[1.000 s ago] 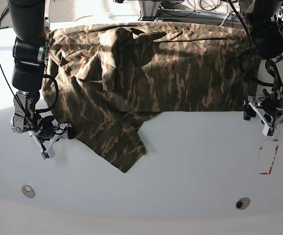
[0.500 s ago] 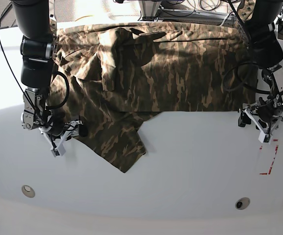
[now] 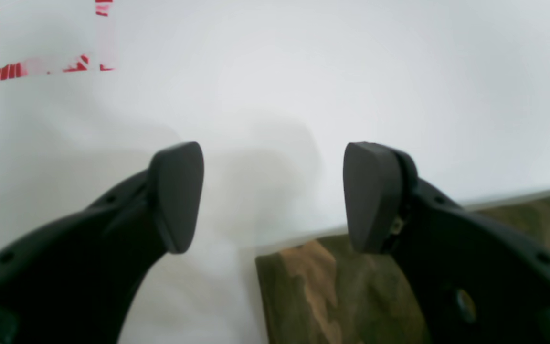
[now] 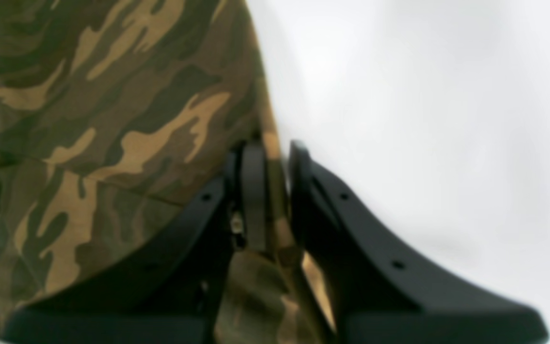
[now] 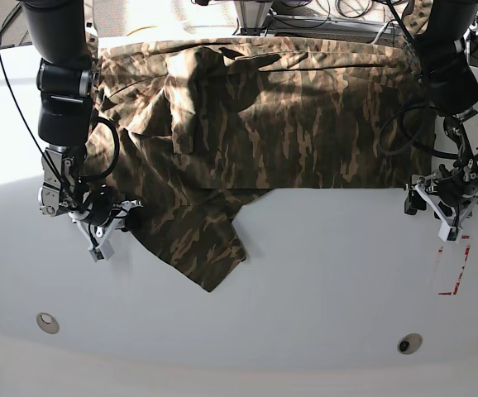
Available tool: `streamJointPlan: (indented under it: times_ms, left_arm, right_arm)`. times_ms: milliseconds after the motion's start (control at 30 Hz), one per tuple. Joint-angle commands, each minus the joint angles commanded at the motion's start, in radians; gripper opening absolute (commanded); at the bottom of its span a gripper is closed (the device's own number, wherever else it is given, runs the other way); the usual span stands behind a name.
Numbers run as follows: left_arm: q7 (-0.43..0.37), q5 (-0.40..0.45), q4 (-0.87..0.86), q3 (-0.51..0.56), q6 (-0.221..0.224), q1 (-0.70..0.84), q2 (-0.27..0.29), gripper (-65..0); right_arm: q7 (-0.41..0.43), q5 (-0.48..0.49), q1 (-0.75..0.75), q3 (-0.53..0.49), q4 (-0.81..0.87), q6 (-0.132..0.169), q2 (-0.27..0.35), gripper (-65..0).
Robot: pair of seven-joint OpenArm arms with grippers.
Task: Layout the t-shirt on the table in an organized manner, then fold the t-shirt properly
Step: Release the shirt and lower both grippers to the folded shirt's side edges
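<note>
- Base view shows the t-shirt point(image 5: 255, 124) lying mostly flat along the far edge of the table point(image 5: 322, 273).
- One part of the shirt hangs in a bunched flap toward the middle of the table, and folds sit near the far left corner.
- The right gripper point(image 4: 275, 191) has its fingers pressed narrow on an edge of the shirt.
- The left gripper point(image 3: 272, 196) has its fingers wide and holds nothing; it sits over a shirt corner near the red tape point(image 5: 452, 269).
- I think laying out is only partly done.
- Smoothing the flap is left, and all the folding too.
</note>
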Motion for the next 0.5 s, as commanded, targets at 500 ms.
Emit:
streamJointPlan:
  times_ms: [500]
  left_arm:
    - [0.008,0.0,-0.032,0.0,0.0,0.071,-0.003,-22.2]
  right_arm:
    - [-0.023,0.0,-0.011,0.0,0.0,0.0,0.0,-64.5]
